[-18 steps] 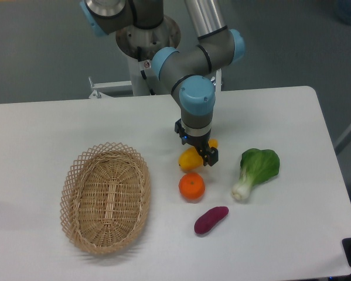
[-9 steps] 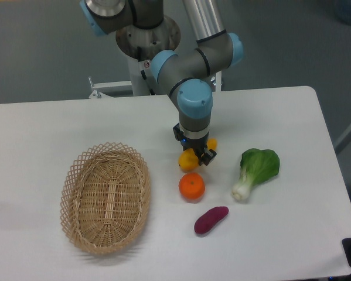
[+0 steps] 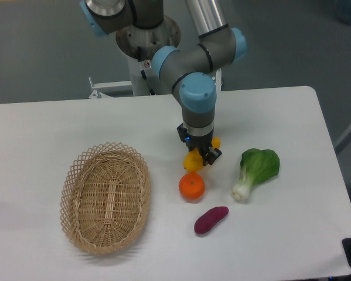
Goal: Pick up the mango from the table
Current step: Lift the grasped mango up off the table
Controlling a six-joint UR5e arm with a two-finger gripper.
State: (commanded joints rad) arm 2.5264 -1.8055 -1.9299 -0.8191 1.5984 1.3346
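Note:
The mango (image 3: 193, 160) is yellow with an orange end showing behind the gripper at the right. My gripper (image 3: 202, 157) points straight down and is shut on the mango, its black fingers on either side of the fruit's middle. The mango still rests on the white table (image 3: 46, 129); no clear shadow shows under it. The round orange (image 3: 191, 185) lies just below the mango and apart from it.
A woven wicker basket (image 3: 105, 196) lies at the left. A purple sweet potato (image 3: 211, 219) lies below the orange. A green and white bok choy (image 3: 255, 171) lies to the right. The arm's base stands at the table's far edge.
The gripper has closed on the mango, shifting a little to the right with the fruit. The other objects have not moved.

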